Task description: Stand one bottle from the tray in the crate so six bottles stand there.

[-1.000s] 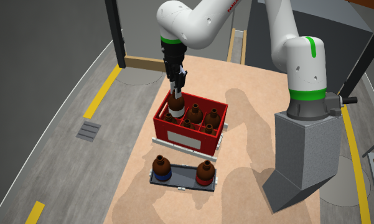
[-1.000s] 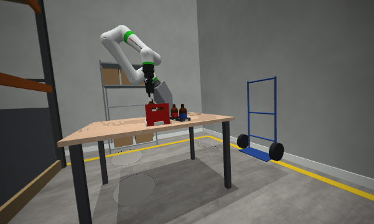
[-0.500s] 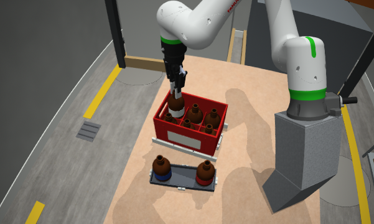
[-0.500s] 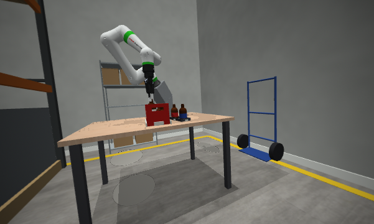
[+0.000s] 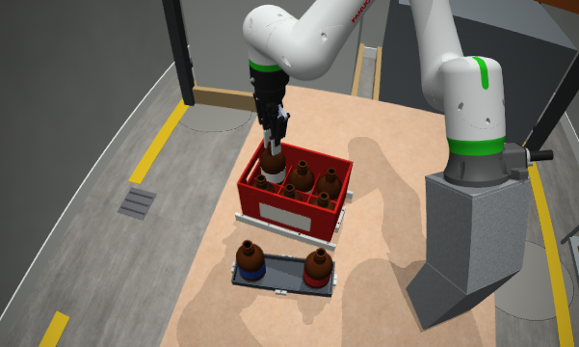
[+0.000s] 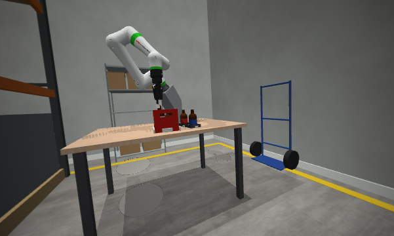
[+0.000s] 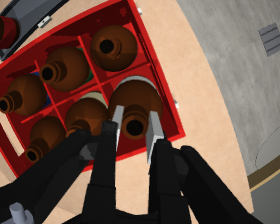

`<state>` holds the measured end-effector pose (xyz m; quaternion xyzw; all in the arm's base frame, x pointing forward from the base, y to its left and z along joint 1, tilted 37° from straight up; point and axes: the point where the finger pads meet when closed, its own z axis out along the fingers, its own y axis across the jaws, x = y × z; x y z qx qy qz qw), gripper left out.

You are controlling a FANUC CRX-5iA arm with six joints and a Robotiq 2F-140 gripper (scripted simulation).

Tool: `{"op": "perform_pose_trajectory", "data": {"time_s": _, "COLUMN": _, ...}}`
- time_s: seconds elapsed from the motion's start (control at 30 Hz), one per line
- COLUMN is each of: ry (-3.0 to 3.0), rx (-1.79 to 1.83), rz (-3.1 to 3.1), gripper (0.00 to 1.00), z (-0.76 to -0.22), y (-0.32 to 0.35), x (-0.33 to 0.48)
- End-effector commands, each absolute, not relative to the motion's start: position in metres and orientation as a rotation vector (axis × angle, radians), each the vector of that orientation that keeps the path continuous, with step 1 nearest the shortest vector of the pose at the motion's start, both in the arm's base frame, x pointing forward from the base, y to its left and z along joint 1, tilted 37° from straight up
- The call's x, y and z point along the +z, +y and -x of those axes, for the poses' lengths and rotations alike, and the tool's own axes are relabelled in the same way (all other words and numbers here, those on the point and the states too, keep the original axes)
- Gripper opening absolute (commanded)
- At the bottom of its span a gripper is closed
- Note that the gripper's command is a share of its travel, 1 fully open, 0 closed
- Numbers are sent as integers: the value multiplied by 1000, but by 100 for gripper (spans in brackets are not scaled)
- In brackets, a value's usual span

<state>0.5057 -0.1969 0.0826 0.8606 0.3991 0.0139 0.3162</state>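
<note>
A red crate stands on the table, with brown bottles in its cells. My gripper is shut on the neck of a brown bottle with a white label. This bottle is upright in the crate's far left corner cell and stands higher than the others, partly down in the cell. In the wrist view the fingers clamp its neck. The grey tray in front of the crate holds a blue-labelled bottle and a red-labelled bottle, both upright.
The robot's grey pedestal stands on the table's right side. White rails border the crate. The table's left edge runs close by the crate. A blue hand truck and a shelf stand off the table.
</note>
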Motion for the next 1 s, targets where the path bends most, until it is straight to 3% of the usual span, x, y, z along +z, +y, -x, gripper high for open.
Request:
{"op": "perform_pose_trajectory", "data": {"time_s": 0.0, "ry": 1051, "rx": 37, "rz": -2266, "gripper": 0, "z": -507, "y": -199, "x": 79}}
{"op": "perform_pose_trajectory", "data": {"time_s": 0.97, "ry": 1051, "rx": 37, "rz": -2266, "gripper": 0, "z": -514, "y": -212, "x": 60}}
